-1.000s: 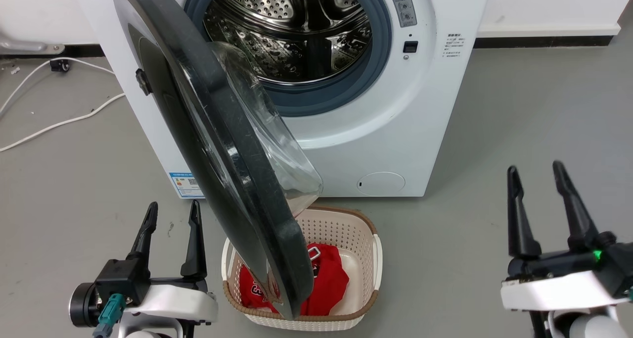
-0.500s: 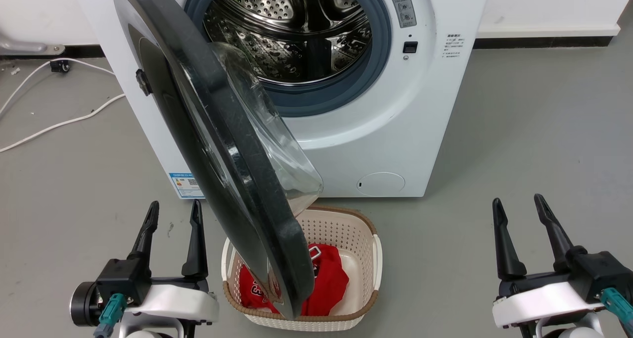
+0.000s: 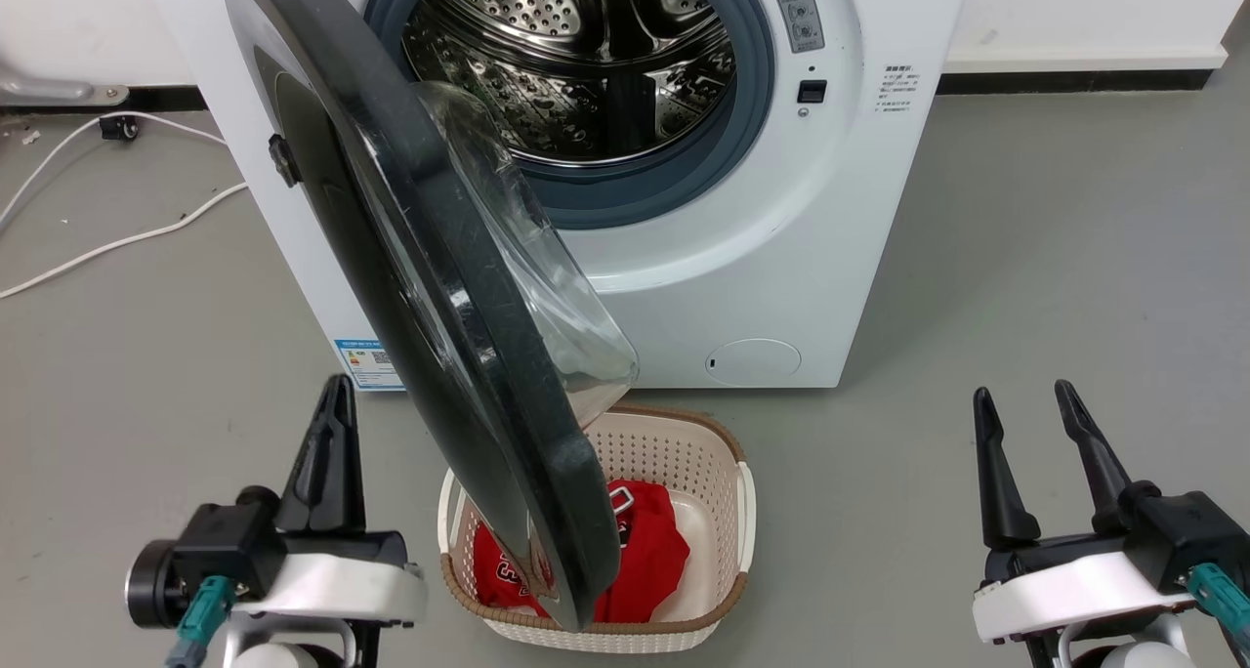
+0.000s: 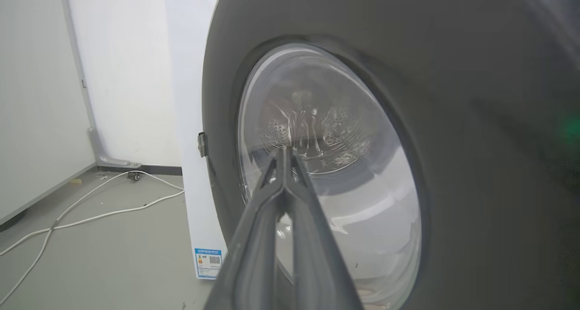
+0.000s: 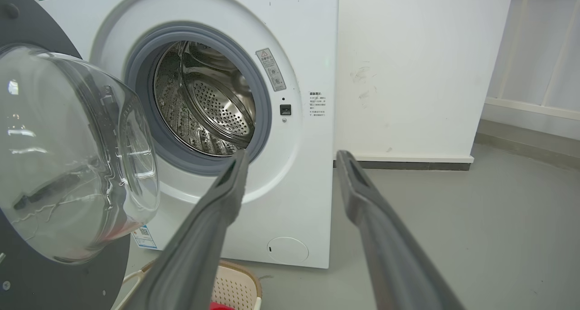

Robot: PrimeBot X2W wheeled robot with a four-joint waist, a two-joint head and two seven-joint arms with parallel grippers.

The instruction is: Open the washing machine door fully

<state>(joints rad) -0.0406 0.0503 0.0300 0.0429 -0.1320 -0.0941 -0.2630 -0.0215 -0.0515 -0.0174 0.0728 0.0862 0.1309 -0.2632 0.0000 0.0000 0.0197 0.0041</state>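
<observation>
washing machine door (image 3: 459, 336): hung half open
left tool (image 3: 337, 385): pinched together, empty
right tool (image 3: 1020, 392): parted, empty
step: inner-face push toward 9 o'clock looked best

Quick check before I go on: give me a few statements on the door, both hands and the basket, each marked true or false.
1. The washing machine door is swung away from the drum opening. True.
2. The left hand is open. False: its fingers are pressed together, holding nothing.
3. The right hand grips the door's edge. False: it is open and well apart from the door.
4. The laundry basket holds a red garment. True.
</observation>
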